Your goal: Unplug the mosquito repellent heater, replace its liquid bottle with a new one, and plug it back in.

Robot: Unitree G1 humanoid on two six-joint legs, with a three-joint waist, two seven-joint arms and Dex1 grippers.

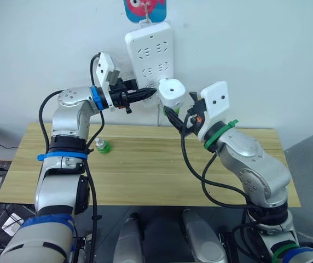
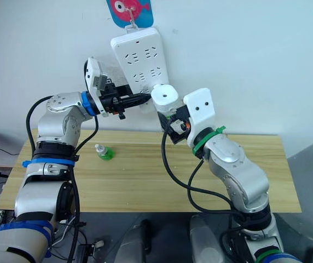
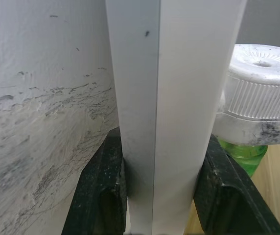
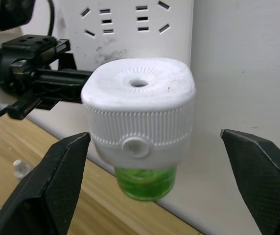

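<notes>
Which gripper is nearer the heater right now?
Right. The right gripper is open around the mosquito repellent heater, fingers apart from it on both sides. The left gripper clamps the power strip's edge beside it.

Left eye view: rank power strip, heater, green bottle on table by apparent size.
1. power strip, hanging on the wall, clearly largest.
2. mosquito repellent heater, plugged in at the strip's lower end.
3. green bottle on the table, smallest.
The bottle sits farther from the camera than the wall items, and looks smallest.
</notes>
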